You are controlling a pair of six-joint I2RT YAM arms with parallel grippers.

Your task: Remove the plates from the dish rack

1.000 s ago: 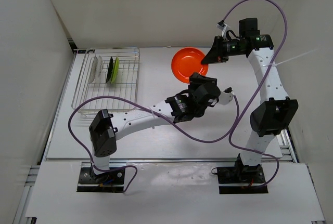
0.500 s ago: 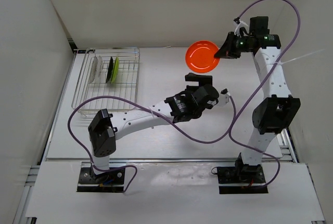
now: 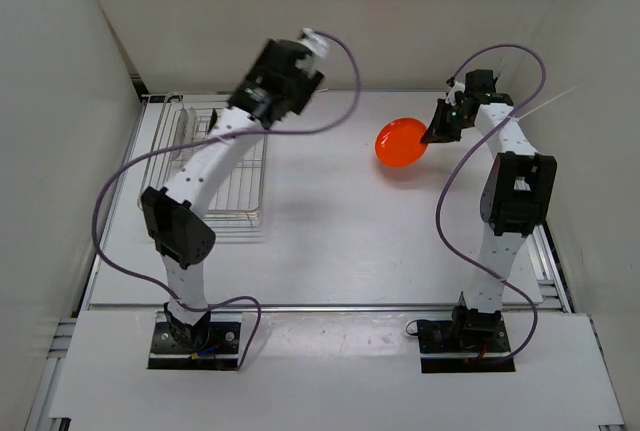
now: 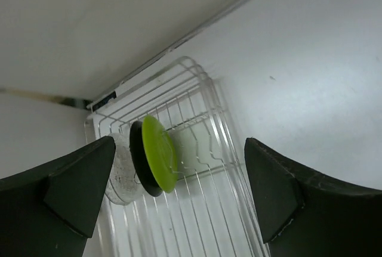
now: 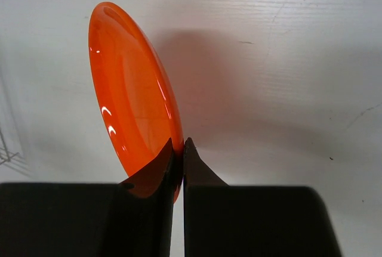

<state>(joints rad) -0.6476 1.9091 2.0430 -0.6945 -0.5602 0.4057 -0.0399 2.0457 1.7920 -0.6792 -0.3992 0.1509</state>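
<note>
Tabletop [image 3: 330, 221] with orange plate [image 3: 400, 141] lower, tight between right jaws; left jaws agape, newly by dish rack [image 3: 245, 186].

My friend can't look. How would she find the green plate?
Find the silver wire dish rack at the table's far left. Three round plates stand on edge in it. The lime green plate is at one end, the only bright one, beside a glossy black plate and a clear textured plate.
</note>
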